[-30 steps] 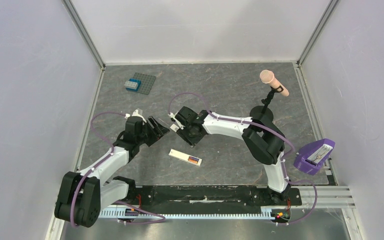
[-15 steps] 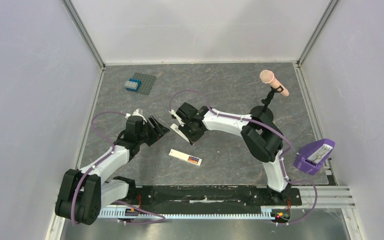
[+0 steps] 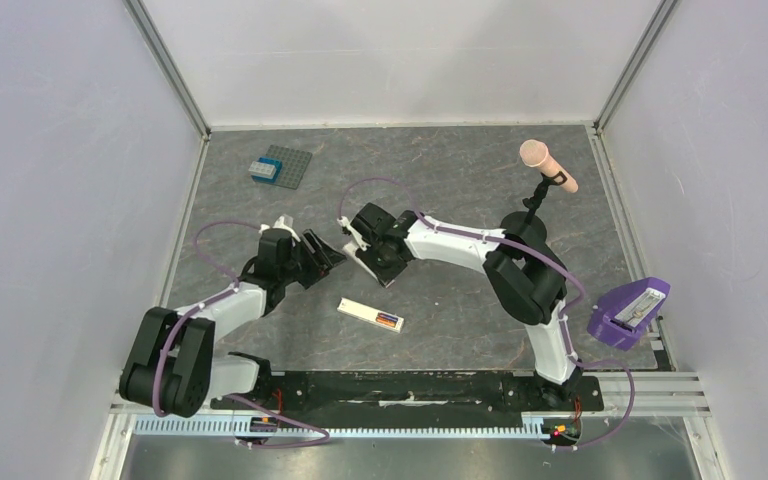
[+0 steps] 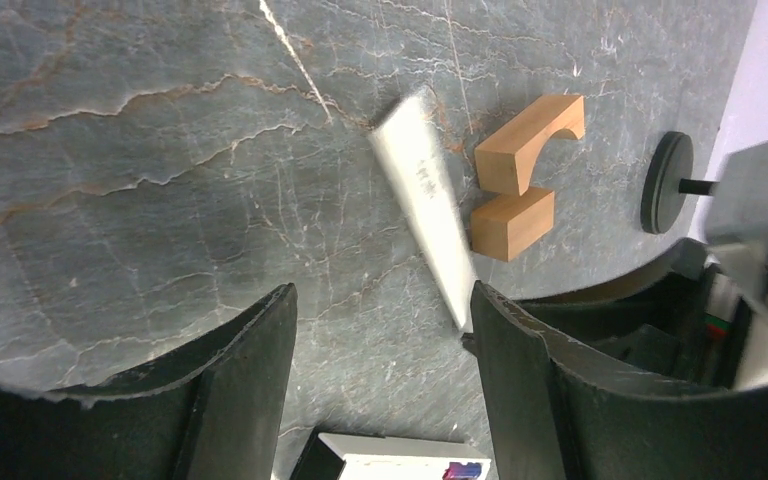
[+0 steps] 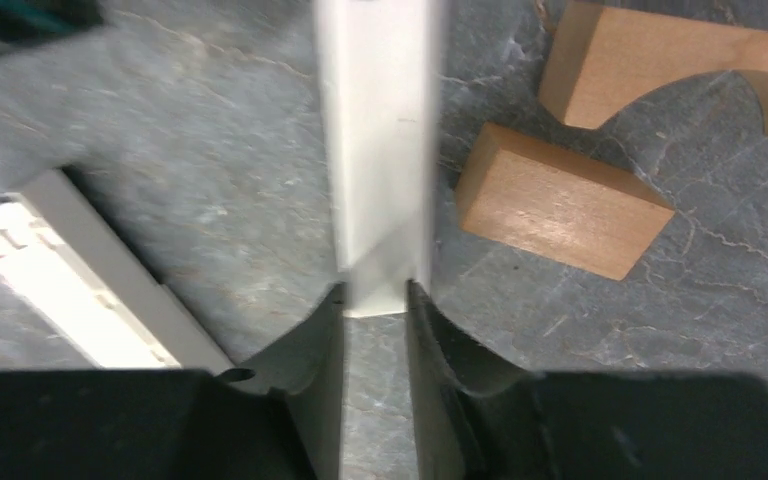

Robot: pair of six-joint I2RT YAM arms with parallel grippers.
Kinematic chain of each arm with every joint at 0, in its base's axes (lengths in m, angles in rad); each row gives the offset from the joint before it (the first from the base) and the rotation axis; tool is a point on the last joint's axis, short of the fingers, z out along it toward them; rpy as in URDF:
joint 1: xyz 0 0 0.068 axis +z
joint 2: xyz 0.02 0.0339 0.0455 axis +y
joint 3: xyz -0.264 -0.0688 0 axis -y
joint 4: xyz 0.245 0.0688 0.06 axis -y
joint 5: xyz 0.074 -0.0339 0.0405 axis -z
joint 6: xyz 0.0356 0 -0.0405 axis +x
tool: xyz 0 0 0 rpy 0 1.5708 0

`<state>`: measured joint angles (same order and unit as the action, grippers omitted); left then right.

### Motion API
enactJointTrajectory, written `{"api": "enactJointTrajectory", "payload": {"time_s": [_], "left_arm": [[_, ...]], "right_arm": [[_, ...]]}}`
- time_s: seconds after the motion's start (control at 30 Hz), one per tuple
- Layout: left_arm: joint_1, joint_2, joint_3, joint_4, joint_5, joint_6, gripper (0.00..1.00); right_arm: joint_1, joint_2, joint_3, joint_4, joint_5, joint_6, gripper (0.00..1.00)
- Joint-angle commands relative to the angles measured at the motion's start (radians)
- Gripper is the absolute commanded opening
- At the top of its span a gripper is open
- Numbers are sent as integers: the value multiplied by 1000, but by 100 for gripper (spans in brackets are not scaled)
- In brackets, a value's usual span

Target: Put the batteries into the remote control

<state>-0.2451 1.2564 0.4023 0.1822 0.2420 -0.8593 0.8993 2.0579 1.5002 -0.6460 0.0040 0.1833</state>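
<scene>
The remote control is a cream-white bar lying flat near the front centre, also seen in the left wrist view and the right wrist view. The batteries show as an orange-red and a dark blue patch at its right end, with a glimpse in the left wrist view. My right gripper is shut on the near end of a thin white strip, which it holds tilted just behind the remote. My left gripper hangs open over bare table, left of the strip.
Two orange-brown wooden blocks lie just beyond the strip. A grey studded plate with a blue brick sits at the back left. A pink microphone on a black stand is back right, and a purple holder is at the right edge.
My right gripper has closed on the white strip and shifted slightly. My left arm has swung a little to the right, gripper still open.
</scene>
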Motion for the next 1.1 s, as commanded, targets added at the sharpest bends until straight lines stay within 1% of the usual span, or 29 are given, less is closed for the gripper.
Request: {"api": "enactJointTrajectory", "payload": {"time_s": [0.0, 0.2, 0.3, 0.4, 0.47, 0.53, 0.73, 1.07], "left_arm": [[-18, 27, -10, 131, 14, -33, 69], [-72, 62, -15, 155, -26, -52, 69], [-90, 76, -26, 167, -56, -68, 69], [-95, 74, -34, 174, -85, -82, 68], [-95, 61, -41, 174, -111, -91, 68], [-95, 43, -50, 172, -137, -99, 67], [-95, 11, -50, 149, -182, -100, 67], [-95, 33, -37, 150, -181, -101, 67]], "right_arm": [[-2, -58, 40, 2, -1, 16, 24], [-2, -73, 31, 15, -62, 35, 25], [-2, -71, 17, 20, -57, 42, 27], [-2, -67, -3, 41, -42, 61, 39], [2, -62, -13, 52, 1, 78, 49], [4, -53, -18, 62, 25, 83, 53], [10, -8, -20, 58, 37, 91, 54], [15, 68, -11, 12, 29, 95, 47]]}}
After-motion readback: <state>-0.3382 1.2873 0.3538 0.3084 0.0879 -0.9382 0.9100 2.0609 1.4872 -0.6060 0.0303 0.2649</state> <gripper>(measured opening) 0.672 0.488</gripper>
